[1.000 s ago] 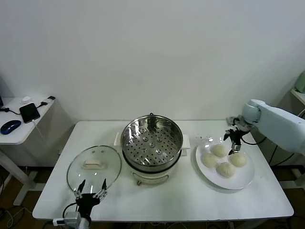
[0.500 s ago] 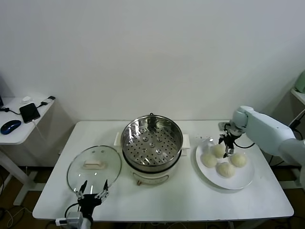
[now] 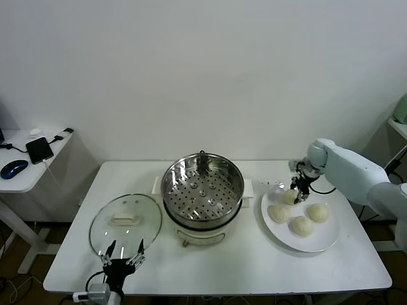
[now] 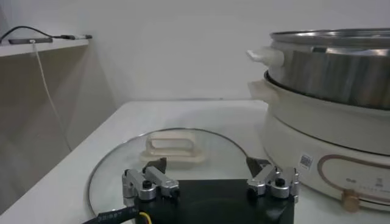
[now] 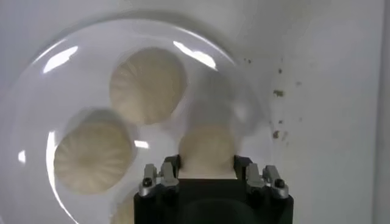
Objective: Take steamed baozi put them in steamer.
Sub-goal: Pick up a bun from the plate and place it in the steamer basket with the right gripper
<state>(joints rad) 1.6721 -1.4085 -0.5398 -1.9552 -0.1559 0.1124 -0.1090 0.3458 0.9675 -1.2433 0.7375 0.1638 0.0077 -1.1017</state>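
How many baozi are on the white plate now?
4, all on the white plate: the far baozi between the right gripper jaws, and baozi nearer.

1. I can't read any text, brand or number in my views.
2. The steamer (image 4: pixel 329 131) carries a small white sticker (image 4: pixel 305 161) with a code-like pattern on its cream base, too small for me to make out.
3. I can tell nothing more.
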